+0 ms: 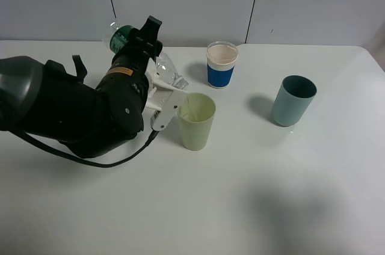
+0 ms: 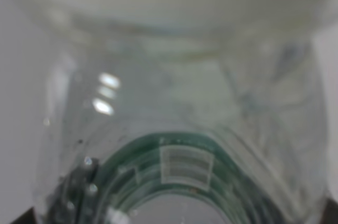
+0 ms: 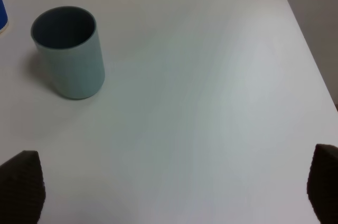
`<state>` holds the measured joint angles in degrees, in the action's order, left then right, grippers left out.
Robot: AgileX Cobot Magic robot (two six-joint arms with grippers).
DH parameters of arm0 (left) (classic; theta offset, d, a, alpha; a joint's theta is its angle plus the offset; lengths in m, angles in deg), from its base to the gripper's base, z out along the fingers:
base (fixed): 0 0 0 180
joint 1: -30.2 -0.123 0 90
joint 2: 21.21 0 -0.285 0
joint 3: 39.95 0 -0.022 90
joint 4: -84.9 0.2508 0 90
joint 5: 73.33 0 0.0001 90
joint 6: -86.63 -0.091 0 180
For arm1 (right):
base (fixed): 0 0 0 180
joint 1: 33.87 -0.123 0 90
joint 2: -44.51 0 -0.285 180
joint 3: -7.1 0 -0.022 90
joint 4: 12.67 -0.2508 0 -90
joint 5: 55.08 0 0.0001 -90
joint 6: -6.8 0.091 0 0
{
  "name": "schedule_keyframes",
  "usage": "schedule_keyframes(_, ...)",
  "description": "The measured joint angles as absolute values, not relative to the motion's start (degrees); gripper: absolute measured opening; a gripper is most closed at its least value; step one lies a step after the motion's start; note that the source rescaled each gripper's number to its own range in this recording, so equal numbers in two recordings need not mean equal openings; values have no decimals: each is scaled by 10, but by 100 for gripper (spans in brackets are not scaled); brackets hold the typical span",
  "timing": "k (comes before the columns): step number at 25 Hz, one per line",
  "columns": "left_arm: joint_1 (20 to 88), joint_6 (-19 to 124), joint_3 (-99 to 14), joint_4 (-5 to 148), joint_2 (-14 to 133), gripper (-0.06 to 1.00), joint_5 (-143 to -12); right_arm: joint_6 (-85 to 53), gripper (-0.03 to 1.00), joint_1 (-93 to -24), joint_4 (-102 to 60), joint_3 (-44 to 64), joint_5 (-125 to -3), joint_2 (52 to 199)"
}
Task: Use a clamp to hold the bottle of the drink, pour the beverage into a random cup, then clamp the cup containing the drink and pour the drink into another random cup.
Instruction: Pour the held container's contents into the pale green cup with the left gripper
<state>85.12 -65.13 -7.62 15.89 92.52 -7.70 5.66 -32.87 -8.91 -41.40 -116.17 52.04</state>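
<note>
The white surface [image 1: 289,195] carries three cups. The left arm [image 1: 66,107] works toward the far left corner. Its left claw [image 1: 163,91] is closed on the bottle [image 1: 162,65], which is held tipped above the surface. The bottle's long axis runs from the far edge toward the pale green cup [image 1: 197,122], neck leading and mouth just beside the rim. Pouring likely requires the mouth over that rim. The teal cup [image 1: 293,100] stands toward the right edge, the blue-banded cup [image 1: 221,65] near the far edge. The right claw [image 3: 171,192] is wide open and empty.
</note>
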Motion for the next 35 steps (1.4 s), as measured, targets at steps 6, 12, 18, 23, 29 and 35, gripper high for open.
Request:
schedule_keyframes(6,851,-653,-77,165,925,8,-70,57,100,-329,-89,-414,-1162,520)
schedule_keyframes(12,851,-655,-77,180,922,8,-68,57,100,-329,-89,-414,-1162,520)
schedule_keyframes(18,850,-666,-77,194,915,8,-66,57,100,-329,-89,-414,-1162,520)
schedule_keyframes(23,847,-678,-77,204,915,8,-66,57,100,-329,-89,-414,-1162,520)
schedule_keyframes(29,847,-703,-77,217,915,8,-66,57,100,-329,-89,-414,-1162,520)
schedule_keyframes(35,847,-718,-77,238,915,8,-66,57,100,-329,-89,-414,-1162,520)
